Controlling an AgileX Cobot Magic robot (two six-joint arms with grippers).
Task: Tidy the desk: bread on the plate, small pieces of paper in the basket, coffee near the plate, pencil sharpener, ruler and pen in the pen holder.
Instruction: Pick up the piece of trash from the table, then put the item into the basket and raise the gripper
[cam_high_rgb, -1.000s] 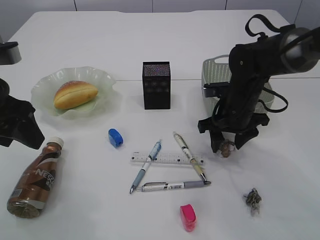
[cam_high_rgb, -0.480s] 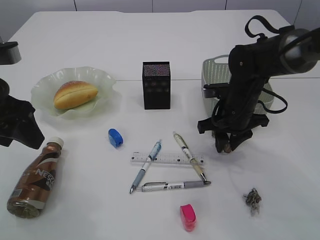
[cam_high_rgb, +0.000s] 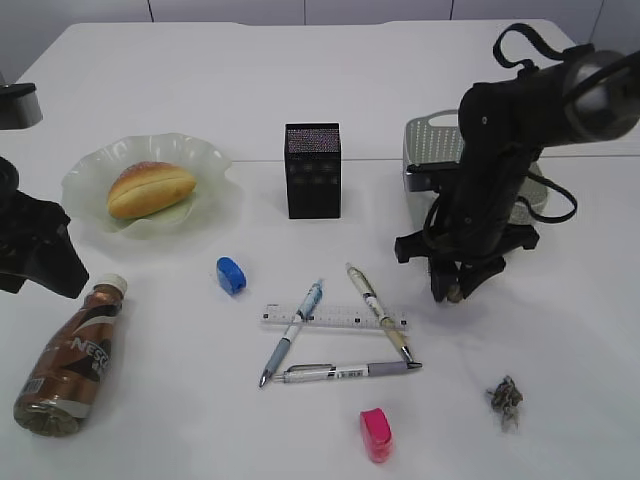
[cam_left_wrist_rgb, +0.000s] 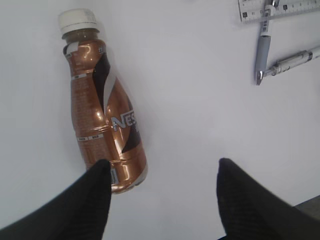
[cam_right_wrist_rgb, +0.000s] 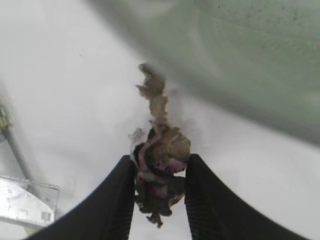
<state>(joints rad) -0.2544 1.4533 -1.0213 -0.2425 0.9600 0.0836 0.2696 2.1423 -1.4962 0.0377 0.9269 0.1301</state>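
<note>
My right gripper (cam_high_rgb: 455, 290) (cam_right_wrist_rgb: 160, 162) is shut on the pinkish paper scrap (cam_right_wrist_rgb: 162, 155), held just above the desk (cam_high_rgb: 560, 330) in front of the basket (cam_high_rgb: 430, 135) (cam_right_wrist_rgb: 250, 60). The grey scrap (cam_high_rgb: 506, 400) lies front right. The bread (cam_high_rgb: 150, 188) sits on the plate (cam_high_rgb: 205, 150). The coffee (cam_high_rgb: 72, 360) (cam_left_wrist_rgb: 102, 107) lies on its side at the left, below my open left gripper (cam_left_wrist_rgb: 162, 167). The ruler (cam_high_rgb: 335, 318) and three pens (cam_high_rgb: 345, 371) lie in front of the pen holder (cam_high_rgb: 313, 170). A blue sharpener (cam_high_rgb: 231, 274) and a pink one (cam_high_rgb: 376, 435) lie loose.
The left arm (cam_high_rgb: 35, 245) hovers at the left edge above the bottle. In the left wrist view the ruler's end (cam_left_wrist_rgb: 277, 7) and two pen tips (cam_left_wrist_rgb: 262, 50) show top right. A ruler corner (cam_right_wrist_rgb: 25, 202) shows low left in the right wrist view.
My right gripper closed on the pinkish scrap and raised it slightly off the desk. The left arm and everything else stayed put.
</note>
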